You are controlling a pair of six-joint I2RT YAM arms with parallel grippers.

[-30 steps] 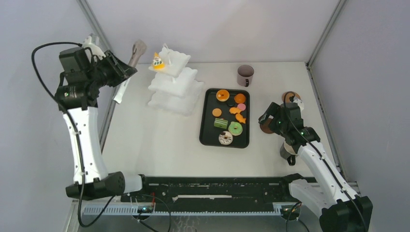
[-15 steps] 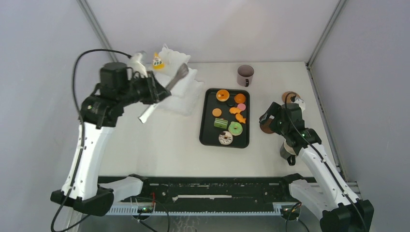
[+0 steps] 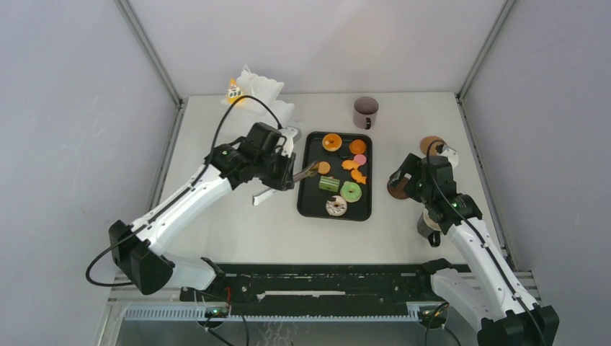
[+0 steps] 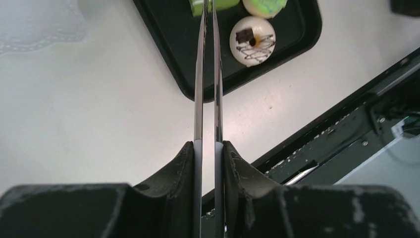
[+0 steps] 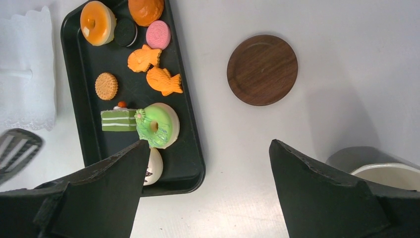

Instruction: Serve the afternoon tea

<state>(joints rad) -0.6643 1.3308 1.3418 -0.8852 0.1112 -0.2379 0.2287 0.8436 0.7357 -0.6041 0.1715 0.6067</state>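
Note:
Several toy pastries lie on the black tray (image 3: 310,205): an orange doughnut (image 3: 332,141), a green cake (image 3: 328,183), a green doughnut (image 3: 351,191) and a white doughnut (image 3: 336,206). A yellow pastry (image 3: 233,91) sits on the white stand (image 3: 261,88). My left gripper (image 3: 284,176) is shut on metal tongs (image 4: 216,74), whose tips reach the round cookie at the tray's left side. My right gripper (image 3: 400,184) is open and empty over the table right of the tray. One dark mug (image 3: 365,112) stands at the back. Another mug (image 5: 386,171) sits under the right arm.
A brown wooden coaster (image 5: 262,69) lies on the table right of the tray, and a second coaster (image 3: 432,144) lies further back. The left arm covers the stand's lower tiers. The cell's walls close in left and right; a black rail (image 3: 317,281) runs along the front.
My left arm has swung from the far left by the stand down and to the right, bringing the tongs to the tray's left side. The right arm has hardly moved.

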